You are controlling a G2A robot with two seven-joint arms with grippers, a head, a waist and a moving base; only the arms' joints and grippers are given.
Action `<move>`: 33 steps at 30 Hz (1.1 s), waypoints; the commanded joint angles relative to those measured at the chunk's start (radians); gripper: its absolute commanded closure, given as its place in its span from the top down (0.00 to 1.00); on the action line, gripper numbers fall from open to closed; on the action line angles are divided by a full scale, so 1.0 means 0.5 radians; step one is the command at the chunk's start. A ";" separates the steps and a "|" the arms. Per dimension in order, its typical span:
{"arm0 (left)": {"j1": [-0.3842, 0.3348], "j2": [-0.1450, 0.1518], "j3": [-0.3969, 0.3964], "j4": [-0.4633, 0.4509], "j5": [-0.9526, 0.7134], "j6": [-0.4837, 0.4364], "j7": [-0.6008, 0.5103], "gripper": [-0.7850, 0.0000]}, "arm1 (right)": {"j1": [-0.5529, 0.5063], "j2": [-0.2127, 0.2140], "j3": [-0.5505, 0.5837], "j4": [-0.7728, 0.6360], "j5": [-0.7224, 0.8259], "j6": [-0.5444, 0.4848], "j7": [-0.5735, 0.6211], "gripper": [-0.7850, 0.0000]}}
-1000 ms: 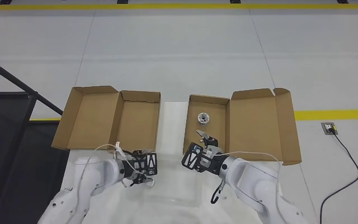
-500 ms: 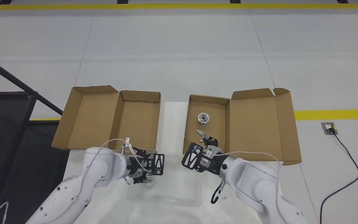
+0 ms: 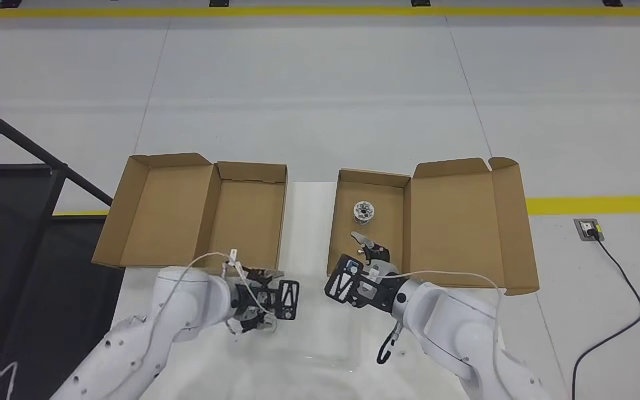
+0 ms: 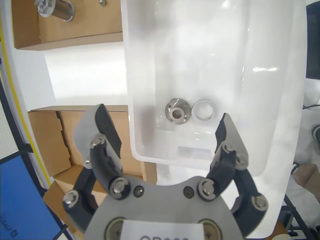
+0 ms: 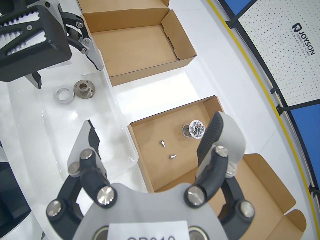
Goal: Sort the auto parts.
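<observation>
A clear plastic bin [image 4: 140, 157] holds a grey metal flange hub [image 4: 177, 112] and a pale ring [image 4: 204, 110], lying side by side near one end. My left gripper [image 4: 162, 114] hangs open just above that end, one finger outside the bin wall and one over the bin. From the right wrist view, the hub [image 5: 84, 89] and ring [image 5: 63, 94] lie just below the left gripper [image 5: 67, 74]. My right gripper [image 5: 152, 121] is open and holds nothing, above the bin's other end and the right box's [image 5: 150, 176] edge.
The right cardboard box [image 3: 385, 225] contains a ribbed cylindrical part [image 5: 193, 129] and two small bolts [image 5: 163, 143]. The left cardboard box [image 5: 140, 43] has nothing inside. Both boxes have lids folded outward. The two grippers [image 3: 275, 300] [image 3: 348, 283] stand close together.
My left gripper has moved only slightly. The right arm has kept still.
</observation>
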 commanded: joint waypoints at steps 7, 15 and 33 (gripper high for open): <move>-0.100 0.126 0.243 -0.116 -0.086 0.000 -0.159 1.00 | 0.000 0.000 0.000 0.000 0.000 0.000 0.000 1.00; -0.318 0.215 0.507 -0.042 -0.407 0.000 -0.385 1.00 | 0.000 0.000 0.000 0.000 0.000 0.000 0.000 1.00; -0.521 0.067 0.772 0.301 -0.387 0.091 -0.539 0.73 | 0.000 0.000 0.000 0.000 0.000 0.000 0.000 1.00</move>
